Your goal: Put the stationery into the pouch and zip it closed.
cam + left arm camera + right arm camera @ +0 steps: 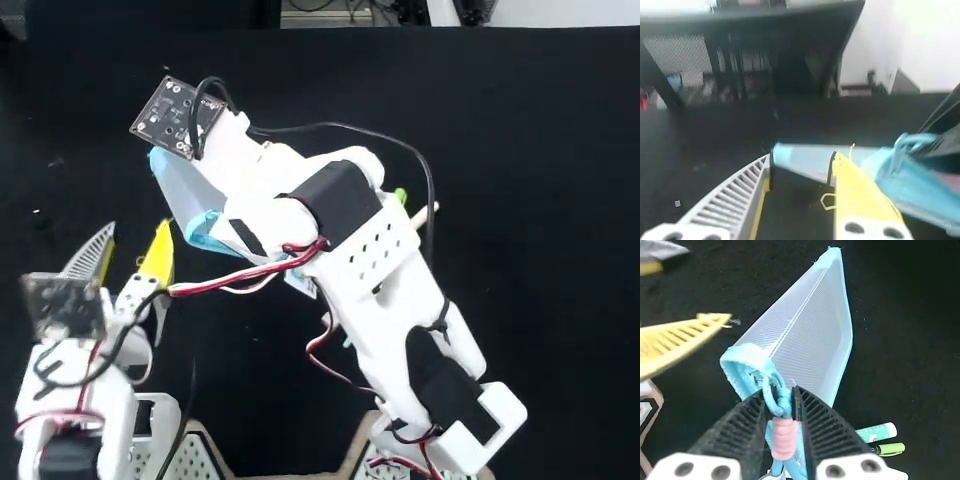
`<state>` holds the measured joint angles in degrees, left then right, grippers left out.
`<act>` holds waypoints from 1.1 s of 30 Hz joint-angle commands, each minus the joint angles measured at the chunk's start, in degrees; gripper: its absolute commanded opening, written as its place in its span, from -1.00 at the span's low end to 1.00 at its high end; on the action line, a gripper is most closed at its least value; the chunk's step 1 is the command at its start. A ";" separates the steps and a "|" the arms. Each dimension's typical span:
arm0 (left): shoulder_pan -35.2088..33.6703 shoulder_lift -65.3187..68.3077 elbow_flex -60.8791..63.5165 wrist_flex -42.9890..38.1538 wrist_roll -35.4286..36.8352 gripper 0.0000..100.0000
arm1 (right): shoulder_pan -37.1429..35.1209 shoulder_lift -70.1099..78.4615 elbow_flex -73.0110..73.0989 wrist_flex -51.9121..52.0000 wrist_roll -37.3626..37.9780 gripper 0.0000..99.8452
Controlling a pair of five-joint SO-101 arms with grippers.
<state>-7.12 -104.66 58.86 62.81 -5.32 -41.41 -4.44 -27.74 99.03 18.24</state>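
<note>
Right end effector clamps zip pull. Pouch stretches away over worktop, pens beside it, not in. Left end effector open at pouch end. Risk: unbraced pouch drags with pull, or zips shut empty.

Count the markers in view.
2. A white marker and a lime-green marker lie side by side on the black table, near the light-blue pouch. More may be hidden under the right arm.
</note>
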 commanded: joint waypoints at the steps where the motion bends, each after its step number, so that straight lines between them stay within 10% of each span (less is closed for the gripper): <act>1: -0.04 0.26 -7.34 0.18 -0.53 -0.54 | 1.05 -2.95 -0.31 -0.18 0.62 -0.98; 33: 8.40 47.47 -51.91 32.18 -5.63 -0.55 | 1.14 -2.95 -0.66 -0.18 0.62 -0.98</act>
<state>0.79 -59.56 9.63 95.08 -10.77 -41.23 -4.44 -27.74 99.03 18.42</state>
